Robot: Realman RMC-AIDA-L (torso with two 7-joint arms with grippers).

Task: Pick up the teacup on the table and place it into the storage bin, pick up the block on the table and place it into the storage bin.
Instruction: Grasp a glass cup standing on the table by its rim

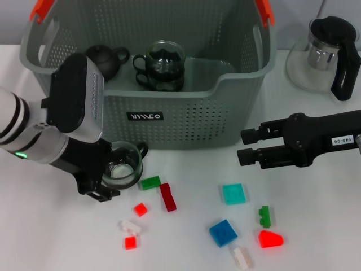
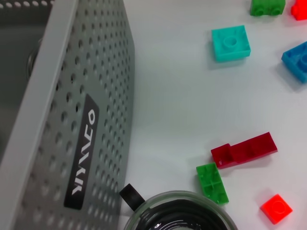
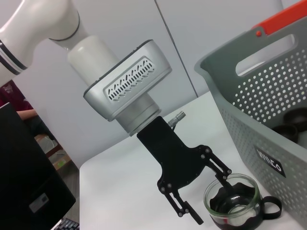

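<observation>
Currently the storage bin [image 1: 186, 121] stands at the back of the white table [image 1: 316, 226], already holding 2 stacked glass cups [image 1: 162, 65] and 1 dark teapot [image 1: 106, 59]. Left gripper [image 1: 115, 172] sits low just in front of the bin's label; its fingers are spread about cup-wide, 1 at the teacup [image 1: 122, 165] rim and 1 outside the wall, grip not confirmed. Teacup rests on the table, handle toward the bin. Right gripper [image 1: 246, 145] hovers beside the bin's right front corner, jaws apart, empty. Loose blocks lie in front: cyan block [image 1: 233, 193], blue block [image 1: 223, 232], dark red block [image 1: 167, 197], green block [image 1: 150, 182].
</observation>
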